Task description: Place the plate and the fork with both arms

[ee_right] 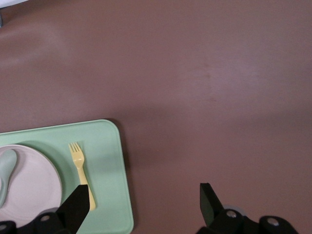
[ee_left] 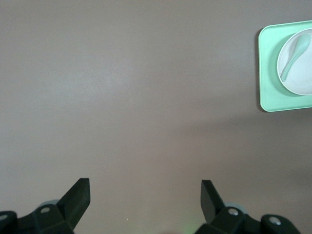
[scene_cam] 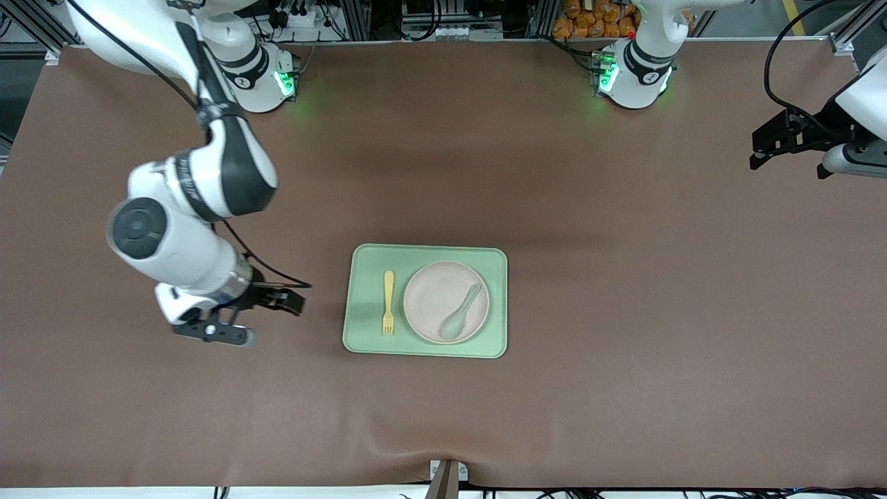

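Showing fork (ee_right: 81, 173) on tray (ee_right: 109, 168): R wrist only, L misses.

Both arms (scene_cam: 187, 187) are showing white jointed shells with black joint rings. Black cables are running along the right arm's links. Green indicator lights are glowing at both round bases (scene_cam: 634, 76). The black grippers (ee_left: 145, 204) are carrying silver screws beside their jaws.
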Motion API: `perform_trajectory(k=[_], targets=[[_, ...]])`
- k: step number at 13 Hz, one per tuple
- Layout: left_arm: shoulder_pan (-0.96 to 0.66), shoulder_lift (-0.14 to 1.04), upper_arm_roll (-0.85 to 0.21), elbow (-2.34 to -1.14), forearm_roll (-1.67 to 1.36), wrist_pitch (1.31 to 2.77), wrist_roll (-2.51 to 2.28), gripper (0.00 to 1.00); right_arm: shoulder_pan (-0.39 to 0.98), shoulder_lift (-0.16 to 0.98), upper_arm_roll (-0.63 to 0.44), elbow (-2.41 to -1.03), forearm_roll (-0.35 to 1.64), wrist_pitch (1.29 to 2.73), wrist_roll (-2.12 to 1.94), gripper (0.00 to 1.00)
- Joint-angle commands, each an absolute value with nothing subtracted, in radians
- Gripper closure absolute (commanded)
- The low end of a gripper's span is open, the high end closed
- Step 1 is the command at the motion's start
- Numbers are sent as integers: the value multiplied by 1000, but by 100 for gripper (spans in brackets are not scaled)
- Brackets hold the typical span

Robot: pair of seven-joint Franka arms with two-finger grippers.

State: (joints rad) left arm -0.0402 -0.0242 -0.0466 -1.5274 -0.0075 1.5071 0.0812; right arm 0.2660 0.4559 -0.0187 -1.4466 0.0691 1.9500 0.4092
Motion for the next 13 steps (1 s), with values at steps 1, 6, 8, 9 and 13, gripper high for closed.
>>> perform_trajectory(k=[1,6,8,9,13], targets=[[-31,-28,-48,-1526,-32,1513,86,0,226,372,-11,-1466,67,1866,393,0],[-18,-28,-46,-1526,-32,1513,90,0,112,255,-20,-1467,45,1755,241,0],[-18,-28,-46,-1528,-32,1513,91,0,43,224,12,-1466,49,1717,204,0],[-17,-28,-46,-1528,-32,1513,91,0,5,210,43,-1466,46,1712,175,0],[-6,-28,-46,-1528,-32,1513,94,0,-25,114,48,-1521,45,1677,106,0]])
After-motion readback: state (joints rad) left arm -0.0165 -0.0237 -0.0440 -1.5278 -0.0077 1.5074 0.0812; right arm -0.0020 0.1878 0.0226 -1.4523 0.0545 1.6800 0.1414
